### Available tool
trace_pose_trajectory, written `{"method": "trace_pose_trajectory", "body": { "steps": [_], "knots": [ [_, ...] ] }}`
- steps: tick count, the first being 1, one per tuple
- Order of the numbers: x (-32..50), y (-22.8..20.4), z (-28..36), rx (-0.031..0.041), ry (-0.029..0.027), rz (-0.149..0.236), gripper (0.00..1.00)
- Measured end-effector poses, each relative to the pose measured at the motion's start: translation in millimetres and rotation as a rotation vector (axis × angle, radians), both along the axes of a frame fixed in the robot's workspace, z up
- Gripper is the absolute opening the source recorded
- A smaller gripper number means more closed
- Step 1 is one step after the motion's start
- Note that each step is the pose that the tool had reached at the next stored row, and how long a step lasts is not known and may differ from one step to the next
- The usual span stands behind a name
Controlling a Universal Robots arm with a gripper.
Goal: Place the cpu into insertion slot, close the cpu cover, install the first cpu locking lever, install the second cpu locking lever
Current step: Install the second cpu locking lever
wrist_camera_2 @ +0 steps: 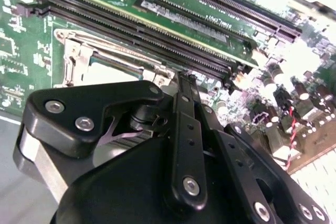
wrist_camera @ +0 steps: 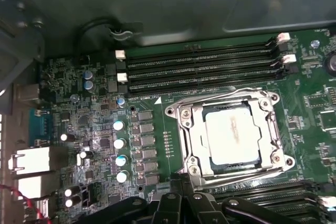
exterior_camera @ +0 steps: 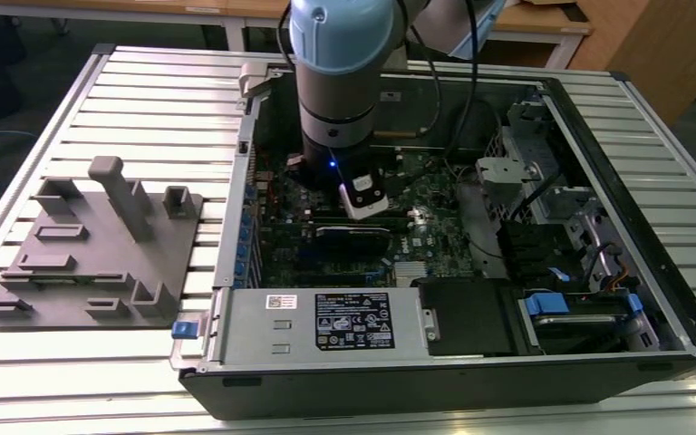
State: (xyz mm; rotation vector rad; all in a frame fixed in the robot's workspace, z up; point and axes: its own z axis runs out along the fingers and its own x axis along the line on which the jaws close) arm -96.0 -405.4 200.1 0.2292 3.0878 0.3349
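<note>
In the first wrist view the cpu (wrist_camera: 231,135) lies flat in the insertion slot (wrist_camera: 206,153), and the cpu cover (wrist_camera: 186,129) is shut down around it. The gripper (wrist_camera: 181,184) hangs low over the slot's edge, on the green motherboard (wrist_camera: 173,108); it is shut, with nothing in it.

This looks like a robotics lab or test workshop. An open computer case (exterior_camera: 469,344) lies flat on a ribbed aluminium table (exterior_camera: 142,100) beside a grey fixture block (exterior_camera: 94,254), with a robot arm (exterior_camera: 342,82) reaching down into it. Wooden desks (exterior_camera: 542,23) stand behind, on a dark floor (exterior_camera: 10,63).
</note>
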Motion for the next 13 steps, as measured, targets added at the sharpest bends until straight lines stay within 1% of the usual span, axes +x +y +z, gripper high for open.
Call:
{"method": "trace_pose_trajectory", "body": {
  "steps": [4, 9, 13],
  "knots": [
    [0.0, 0.0, 8.2, -0.0001, 0.0000, 0.000, 0.11],
    [0.0, 0.0, 15.0, -0.0001, 0.0001, 0.000, 0.11],
    [0.0, 0.0, 15.4, 0.0001, 0.0000, 0.000, 0.11]
  ]
}}
